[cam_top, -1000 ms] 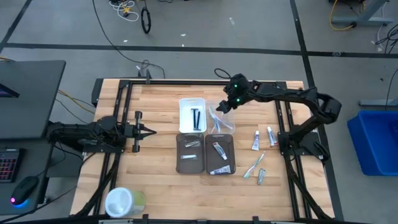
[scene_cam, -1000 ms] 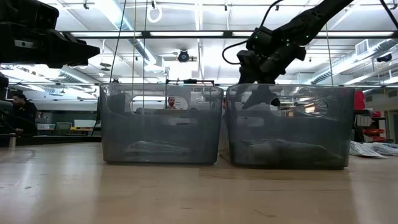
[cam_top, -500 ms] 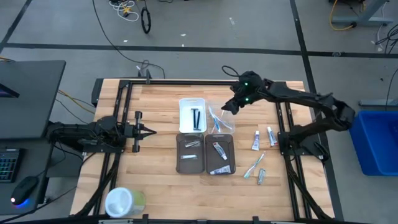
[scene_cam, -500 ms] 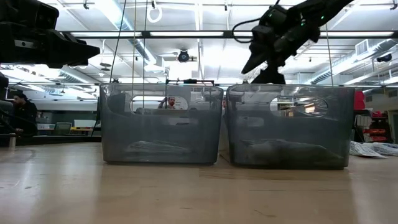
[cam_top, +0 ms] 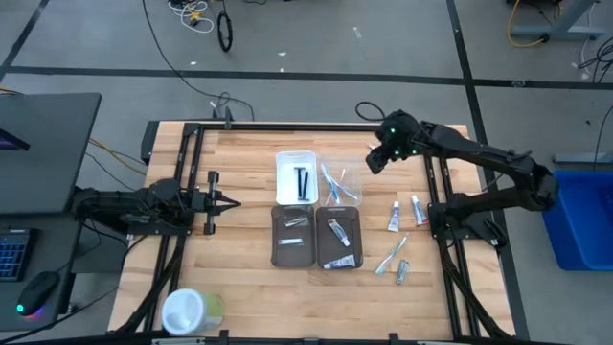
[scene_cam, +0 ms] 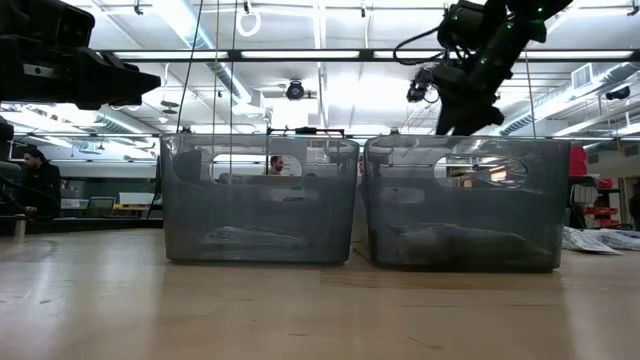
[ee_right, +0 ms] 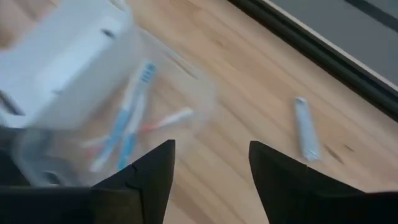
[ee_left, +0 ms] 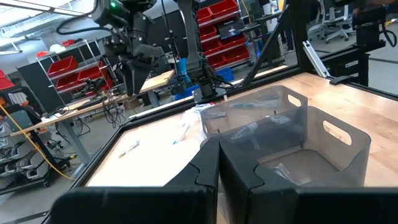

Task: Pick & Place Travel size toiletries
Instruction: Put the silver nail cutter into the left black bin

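Nearest the counter's front edge, a round white-and-green container (cam_top: 190,310) is seen on the pale wooden planks of the counter (cam_top: 249,278). On the right side, a slim light-blue toothbrush (cam_top: 389,255) and a small tube (cam_top: 401,272) are laid flat on the wood, with two white tubes (cam_top: 394,218) (cam_top: 418,209) lying a little farther back, apart from each other. At the centre, two smoky grey rectangular trays (cam_top: 293,236) (cam_top: 338,236) are set side by side; small toiletries are held in each. Directly behind them, a white tray (cam_top: 297,177) containing thin black sticks (cam_top: 303,182) is placed beside a clear tray (cam_top: 340,182) in which toothbrushes (ee_right: 127,118) with blue and reddish handles are gathered. The left claw (cam_top: 230,201) is held raised at the counter's left side, its fingers pressed together on nothing. The right claw (cam_top: 376,159) is raised above the bare wood just right of the clear tray; its two dark, blunt fingers (ee_right: 152,171) are spread apart and nothing is carried between them. Beyond the counter, a workshop with red bins is visible.
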